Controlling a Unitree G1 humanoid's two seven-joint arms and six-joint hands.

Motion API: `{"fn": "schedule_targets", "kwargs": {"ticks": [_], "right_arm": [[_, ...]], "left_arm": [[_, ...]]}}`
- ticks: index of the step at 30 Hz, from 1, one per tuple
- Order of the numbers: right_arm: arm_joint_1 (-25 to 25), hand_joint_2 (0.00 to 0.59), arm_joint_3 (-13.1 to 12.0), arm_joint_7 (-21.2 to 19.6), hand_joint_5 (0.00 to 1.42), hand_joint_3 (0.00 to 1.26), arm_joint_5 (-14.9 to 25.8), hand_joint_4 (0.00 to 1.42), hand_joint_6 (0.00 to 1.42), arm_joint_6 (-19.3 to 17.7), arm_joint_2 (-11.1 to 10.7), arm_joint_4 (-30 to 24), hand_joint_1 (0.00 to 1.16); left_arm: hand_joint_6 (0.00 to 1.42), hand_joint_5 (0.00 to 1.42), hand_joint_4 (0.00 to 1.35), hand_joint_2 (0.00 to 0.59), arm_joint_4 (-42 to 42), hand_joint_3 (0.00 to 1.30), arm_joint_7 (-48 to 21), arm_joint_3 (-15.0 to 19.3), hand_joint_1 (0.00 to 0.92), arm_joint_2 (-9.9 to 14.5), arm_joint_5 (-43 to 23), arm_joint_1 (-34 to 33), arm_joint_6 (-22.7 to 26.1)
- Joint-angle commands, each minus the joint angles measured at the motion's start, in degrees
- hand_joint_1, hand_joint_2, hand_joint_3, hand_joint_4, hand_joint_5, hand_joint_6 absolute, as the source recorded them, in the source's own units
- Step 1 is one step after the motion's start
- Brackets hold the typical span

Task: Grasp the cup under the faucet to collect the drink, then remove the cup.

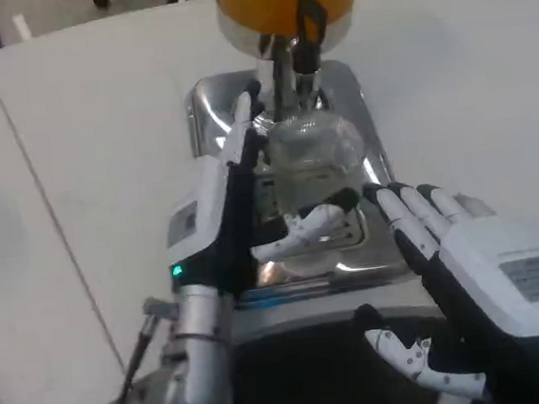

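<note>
Right robot hand [492, 276] bears a label (unreadable) near cup [316, 164]

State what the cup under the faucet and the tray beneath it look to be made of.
Cup: clear plastic or glass, glossy; the tray shows through its wall. Which of the two the view leaves open.
Tray: polished metal, likely stainless steel; it mirrors light and surroundings on its rim.
</note>
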Motion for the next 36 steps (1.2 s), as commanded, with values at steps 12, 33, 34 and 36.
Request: {"fn": "schedule_targets", "kwargs": {"ticks": [12,33,34,36], "right_arm": [[2.1,0.463,0.6,-4.5,0.00,0.00,4.1,0.00,0.02,1.5,2.2,-1.3,0.33],[-16.1,0.465,2.3,-5.4,0.00,0.00,10.3,0.00,0.02,17.3,12.5,1.8,0.33],[-17.2,0.466,2.2,-5.7,0.00,0.00,10.7,0.00,0.02,18.0,12.6,2.2,0.33],[-18.8,0.467,2.5,-6.7,0.00,0.00,11.6,0.00,0.02,19.2,12.6,3.2,0.33]], "left_arm": [[0.15,0.12,0.00,0.042,-21.3,0.00,-7.6,11.9,0.369,9.4,-4.2,14.2,10.5],[0.00,0.00,0.00,0.067,-61.8,0.00,-17.7,17.5,0.160,18.7,12.4,48.8,19.5],[0.00,0.00,0.00,0.066,-62.7,0.00,-17.8,17.4,0.159,18.4,12.6,49.8,19.4],[0.00,0.00,0.00,0.065,-64.2,0.00,-18.2,16.8,0.157,17.9,13.1,51.7,19.2]]}}
